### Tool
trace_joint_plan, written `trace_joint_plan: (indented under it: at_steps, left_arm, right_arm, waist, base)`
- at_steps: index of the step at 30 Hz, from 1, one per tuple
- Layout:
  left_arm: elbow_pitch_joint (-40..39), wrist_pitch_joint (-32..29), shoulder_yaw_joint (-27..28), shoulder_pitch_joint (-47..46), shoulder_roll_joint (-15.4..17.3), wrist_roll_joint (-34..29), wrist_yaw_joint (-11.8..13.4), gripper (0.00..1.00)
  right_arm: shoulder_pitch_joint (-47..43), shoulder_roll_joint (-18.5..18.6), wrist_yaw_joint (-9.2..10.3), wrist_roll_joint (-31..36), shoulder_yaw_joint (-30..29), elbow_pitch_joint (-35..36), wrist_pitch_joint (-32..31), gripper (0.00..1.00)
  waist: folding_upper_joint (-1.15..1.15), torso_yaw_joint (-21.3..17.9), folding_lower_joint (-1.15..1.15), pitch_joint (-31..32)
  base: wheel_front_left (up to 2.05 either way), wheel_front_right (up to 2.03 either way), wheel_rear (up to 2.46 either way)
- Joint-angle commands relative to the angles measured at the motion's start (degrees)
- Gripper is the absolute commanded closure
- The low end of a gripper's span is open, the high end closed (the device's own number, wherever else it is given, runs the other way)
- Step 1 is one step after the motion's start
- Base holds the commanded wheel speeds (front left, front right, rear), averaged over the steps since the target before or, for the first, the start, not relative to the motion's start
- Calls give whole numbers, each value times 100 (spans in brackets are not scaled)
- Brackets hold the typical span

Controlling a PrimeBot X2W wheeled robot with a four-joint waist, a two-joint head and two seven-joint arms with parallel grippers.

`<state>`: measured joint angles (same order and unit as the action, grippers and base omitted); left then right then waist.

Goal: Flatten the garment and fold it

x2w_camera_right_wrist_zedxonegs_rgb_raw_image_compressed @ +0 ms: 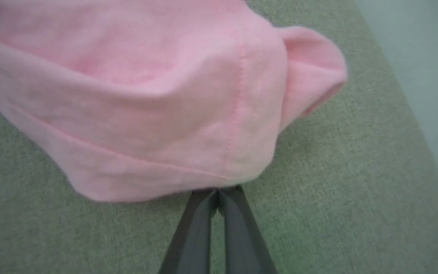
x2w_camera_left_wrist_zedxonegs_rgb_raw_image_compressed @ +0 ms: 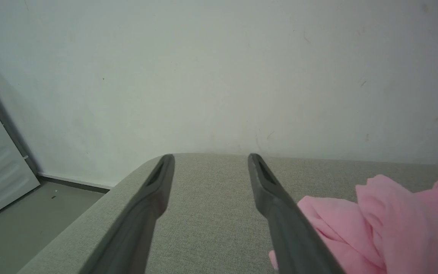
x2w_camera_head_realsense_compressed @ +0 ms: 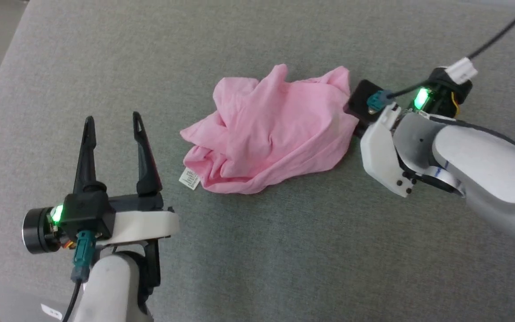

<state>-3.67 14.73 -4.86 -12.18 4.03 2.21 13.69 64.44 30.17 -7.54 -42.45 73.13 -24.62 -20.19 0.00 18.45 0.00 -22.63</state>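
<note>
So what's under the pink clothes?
The crumpled light pink fabric garment rests on a grey woven fabric surface; whatever lies beneath its folds is covered.

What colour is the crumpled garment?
The garment is plain light pink, clearest in the head view.

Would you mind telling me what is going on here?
The robot is working on a crumpled pink garment lying on a grey cushion. Its right hand is shut on the garment's hem at its right side, while the left hand hovers open to the left, not touching it. Nothing is flattened yet.
</note>
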Motion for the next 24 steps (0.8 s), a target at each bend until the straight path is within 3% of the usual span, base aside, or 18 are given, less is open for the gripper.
trace_joint_plan:
  at_steps: [1, 4, 9, 14, 18, 19, 20, 24]
  left_arm:
    - [12, 27, 61, 94, 0, -74, -30, 0]
    - [2, 27, 111, 165, 27, -104, -35, 0]
    - [-19, 27, 228, 369, 80, -144, -18, 0]
    - [-26, 27, 276, 610, 116, -165, -13, 0]
    - [-48, 27, 363, 775, 175, -171, 8, 0]
    - [-49, 27, 371, 800, 188, -178, 8, 0]
    - [-45, 27, 371, 815, 198, -185, 6, 0]
    - [-72, 27, 326, 807, 212, -209, -10, 0]
  right_arm:
    - [-48, 147, 5, 64, 21, 95, 323, 100]
    - [-50, 343, 5, 22, 22, 233, 742, 100]
    - [-310, 966, 5, -110, -181, 613, 1561, 100]
    - [-1205, 1534, 5, -202, -688, 891, 2008, 100]
    - [-1948, 1683, 5, -224, -1206, 960, 2232, 100]
    - [-2089, 1665, 5, -168, -1391, 923, 2319, 89]
    - [-2233, 1619, 5, -128, -1563, 908, 2392, 0]
    - [-2550, 1323, 5, 104, -2324, 954, 2767, 0]
  waist:
    - [0, -238, 0, 267]
    - [0, -334, 0, 388]
    - [0, -545, 0, 685]
    - [0, -736, 0, 935]
    - [0, -939, 0, 1046]
    - [0, -969, 0, 1064]
    - [0, -986, 0, 1083]
    - [0, -965, 0, 1112]
  base:
    - [0, 0, 0]
    - [0, 0, 0]
    - [0, 0, 0]
    - [0, 0, 0]
    - [0, 0, 0]
    - [0, 0, 0]
    - [0, 0, 0]
    - [0, 0, 0]
